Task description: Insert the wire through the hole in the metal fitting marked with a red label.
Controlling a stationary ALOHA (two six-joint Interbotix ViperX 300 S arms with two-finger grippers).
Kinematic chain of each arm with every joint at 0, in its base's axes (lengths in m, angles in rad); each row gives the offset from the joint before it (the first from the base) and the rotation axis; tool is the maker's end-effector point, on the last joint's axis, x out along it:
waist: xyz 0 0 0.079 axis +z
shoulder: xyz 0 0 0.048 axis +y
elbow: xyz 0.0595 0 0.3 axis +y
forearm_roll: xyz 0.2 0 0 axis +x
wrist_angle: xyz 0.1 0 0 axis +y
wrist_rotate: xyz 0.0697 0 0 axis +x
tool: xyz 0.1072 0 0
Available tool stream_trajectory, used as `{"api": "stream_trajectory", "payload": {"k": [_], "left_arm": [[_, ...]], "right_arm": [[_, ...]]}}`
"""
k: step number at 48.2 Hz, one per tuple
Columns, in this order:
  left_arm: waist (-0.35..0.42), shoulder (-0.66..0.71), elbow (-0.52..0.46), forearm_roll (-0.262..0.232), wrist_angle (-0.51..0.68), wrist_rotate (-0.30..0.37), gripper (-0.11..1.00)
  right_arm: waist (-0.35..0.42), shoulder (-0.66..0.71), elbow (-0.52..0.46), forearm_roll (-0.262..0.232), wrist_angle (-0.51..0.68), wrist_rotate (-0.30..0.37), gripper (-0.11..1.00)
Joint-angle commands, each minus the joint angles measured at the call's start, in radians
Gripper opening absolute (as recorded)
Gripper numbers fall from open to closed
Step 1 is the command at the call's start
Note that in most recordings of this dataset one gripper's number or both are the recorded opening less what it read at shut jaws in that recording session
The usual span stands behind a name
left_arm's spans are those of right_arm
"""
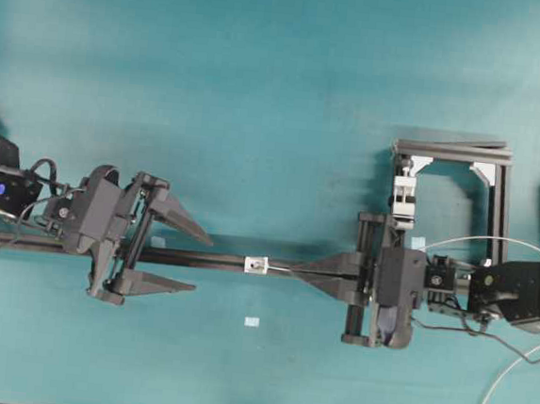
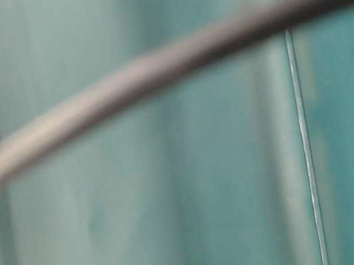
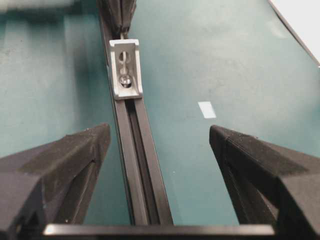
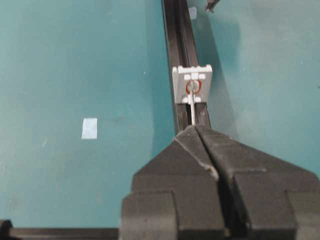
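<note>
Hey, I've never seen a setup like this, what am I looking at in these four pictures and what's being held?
These are two robot arms on a teal table, each ending in a two-fingered hand. The overhead picture looks straight down. The left hand is open, its fingers straddling a long black rail without touching it. The right hand is shut on a thin pale wire.

Two pictures come from cameras on the wrists. The right wrist view shows the wire's tip at the red-ringed hole in a small silvery metal fitting on the rail; whether it has entered is unclear. The left wrist view shows that fitting's other side. A black frame with a white clamp block stands behind. The table-level picture is blurred by something close.
</note>
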Motion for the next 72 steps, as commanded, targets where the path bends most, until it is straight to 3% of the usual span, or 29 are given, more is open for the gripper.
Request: {"api": "stream_trajectory", "payload": {"k": [1, 14, 52, 72], "left_arm": [[0.003, -0.011, -0.017, 0.002, 0.002, 0.003, 0.77], [0.003, -0.011, -0.037, 0.002, 0.034, 0.003, 0.59], [0.021, 0.002, -0.109, 0.002, 0.103, -0.009, 0.58], [0.028, 0.002, -0.161, 0.0, 0.221, -0.049, 0.57]], "right_arm": [[-0.008, -0.009, -0.021, -0.012, -0.002, -0.002, -0.01], [-0.025, 0.006, -0.044, -0.044, 0.009, -0.002, -0.01], [-0.049, 0.014, -0.08, -0.104, 0.034, 0.0, -0.01], [-0.058, 0.026, -0.094, -0.109, 0.057, 0.0, -0.01]]}}
